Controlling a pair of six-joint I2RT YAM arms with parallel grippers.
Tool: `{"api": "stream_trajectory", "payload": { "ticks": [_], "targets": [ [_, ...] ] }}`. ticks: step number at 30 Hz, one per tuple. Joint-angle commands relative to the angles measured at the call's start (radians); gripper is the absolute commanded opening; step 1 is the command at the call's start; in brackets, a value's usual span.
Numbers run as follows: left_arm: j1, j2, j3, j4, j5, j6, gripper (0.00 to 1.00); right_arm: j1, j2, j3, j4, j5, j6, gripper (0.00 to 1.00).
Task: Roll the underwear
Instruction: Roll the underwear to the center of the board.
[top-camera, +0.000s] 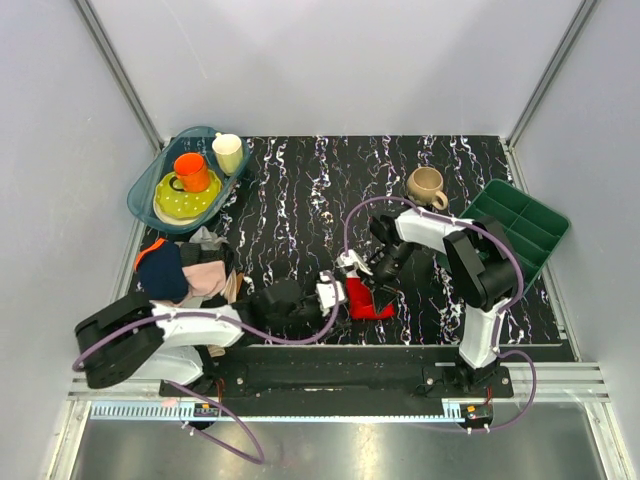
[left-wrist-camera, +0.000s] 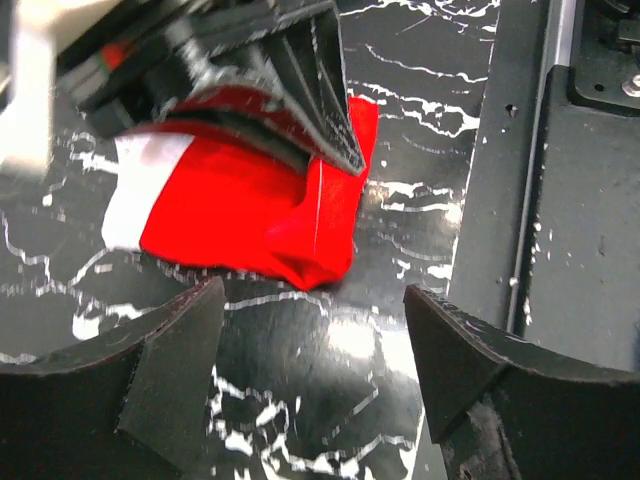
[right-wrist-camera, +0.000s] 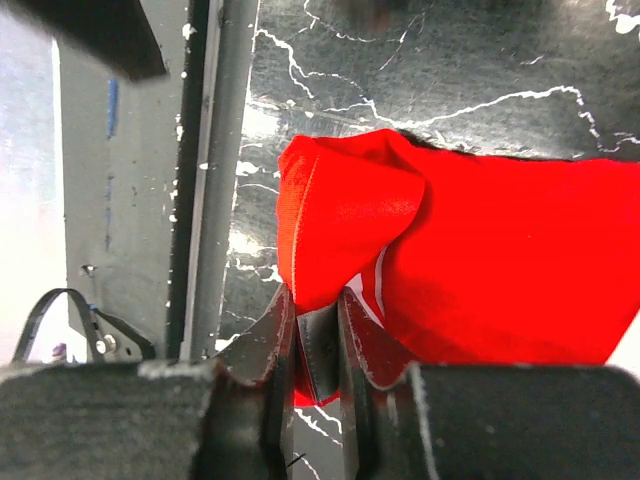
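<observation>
The underwear is a bright red bundle with a white band, lying near the front edge of the black marbled table. In the left wrist view the underwear lies just beyond my left gripper. That gripper is open, with only bare table between its fingers. My left gripper sits at the bundle's left side. My right gripper is shut on a raised fold of the underwear at its corner. From above, the right gripper comes down onto the bundle from the right.
A pile of navy and pink garments lies at the left. A teal tray at the back left holds a plate and cups. A beige mug and a green divided tray stand at the right. The metal rail borders the table's near edge.
</observation>
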Motion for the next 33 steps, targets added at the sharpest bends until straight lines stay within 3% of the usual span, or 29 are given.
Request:
{"api": "stream_trajectory", "payload": {
  "ticks": [1,8,12,17,18,21,22,23,29,33],
  "targets": [
    [-0.057,0.148,0.161,0.005,-0.064,0.142,0.76,-0.014,0.019,0.030,-0.098,-0.040,0.005,0.15],
    [-0.085,0.321,0.292,-0.076,-0.085,0.210,0.75,-0.026,0.021,0.017,-0.099,-0.038,0.001,0.17],
    [-0.086,0.378,0.338,-0.133,-0.067,0.214,0.63,-0.037,0.021,0.017,-0.098,-0.049,-0.001,0.18],
    [-0.088,0.397,0.341,-0.127,-0.035,0.194,0.56,-0.041,0.024,0.008,-0.078,-0.055,0.008,0.19],
    [-0.088,0.398,0.344,-0.126,-0.026,0.190,0.52,-0.041,0.024,0.007,-0.073,-0.055,0.013,0.20],
    [-0.085,0.417,0.364,-0.158,0.010,0.179,0.28,-0.046,0.016,-0.001,-0.055,-0.057,0.031,0.24],
    [-0.085,0.424,0.376,-0.168,0.014,0.162,0.15,-0.049,0.004,-0.007,-0.047,-0.057,0.046,0.29],
    [-0.080,0.436,0.382,-0.182,0.030,0.147,0.12,-0.059,-0.005,-0.013,-0.026,-0.054,0.056,0.32],
    [0.015,0.461,0.362,-0.169,0.190,-0.022,0.07,-0.142,-0.160,-0.070,0.082,-0.054,0.131,0.49],
    [0.105,0.510,0.402,-0.222,0.304,-0.094,0.06,-0.245,-0.299,-0.082,0.122,-0.045,0.148,0.51]
  ]
}}
